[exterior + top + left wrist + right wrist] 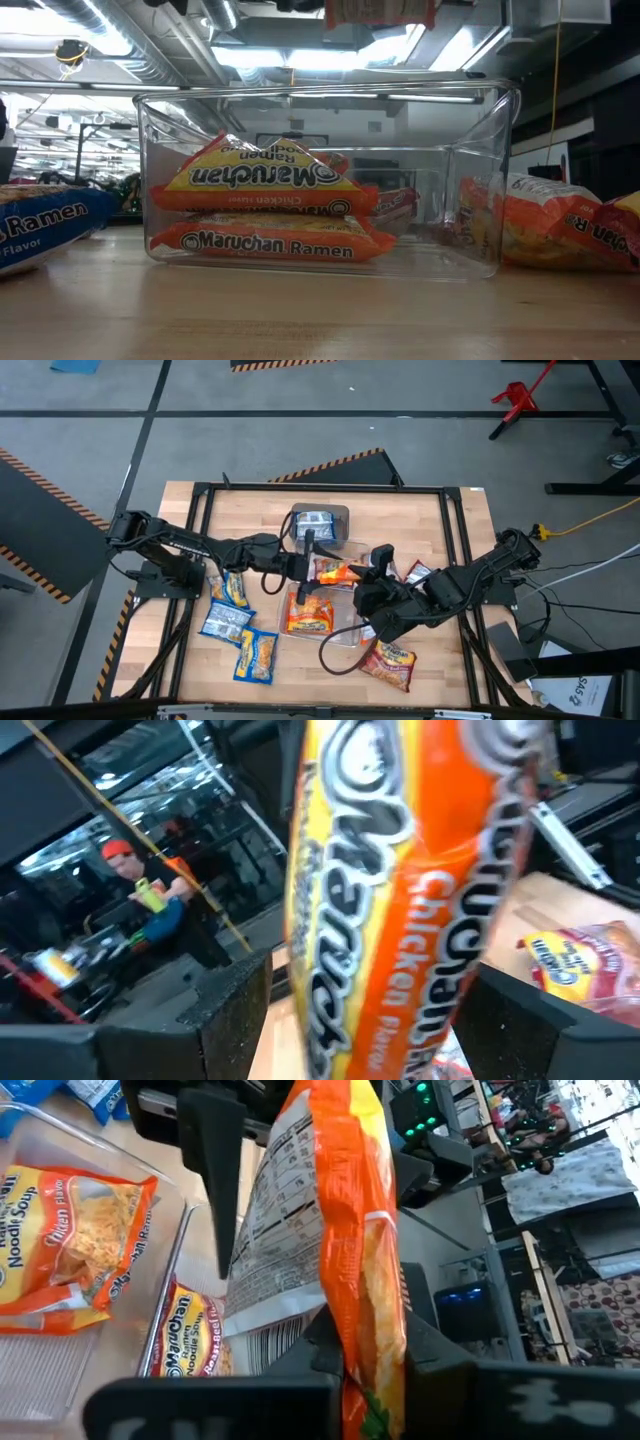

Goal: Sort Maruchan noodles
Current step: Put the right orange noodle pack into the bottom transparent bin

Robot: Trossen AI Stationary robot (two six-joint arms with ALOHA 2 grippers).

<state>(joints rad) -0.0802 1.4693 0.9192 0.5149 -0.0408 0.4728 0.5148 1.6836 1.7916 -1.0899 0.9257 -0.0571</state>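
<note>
An orange Maruchan noodles packet (335, 572) hangs in the air at mid-table, above a clear bin (480, 200). My right gripper (375, 1355) is shut on it, coming from the table's right. My left gripper (385, 1030) reaches in level from the left. It is open, with one finger on each side of the packet's other end (400, 900); I cannot tell whether they touch it. Two orange packets (260, 190) lie stacked flat on the bin's floor. My right gripper pinches the orange packet's near end (365, 1330) between its two fingers. The fingers come from the table's right, slanting a little down. The packet stands on edge and reaches out past the fingers toward my left gripper, lifted clear of the bin.
A grey bin (345, 510) at the far middle holds a blue-and-silver packet. Several blue-and-yellow packets (228, 588) lie on the table at the left. Red packets (390, 665) lie at the right, near my right arm. A black frame rims the table.
</note>
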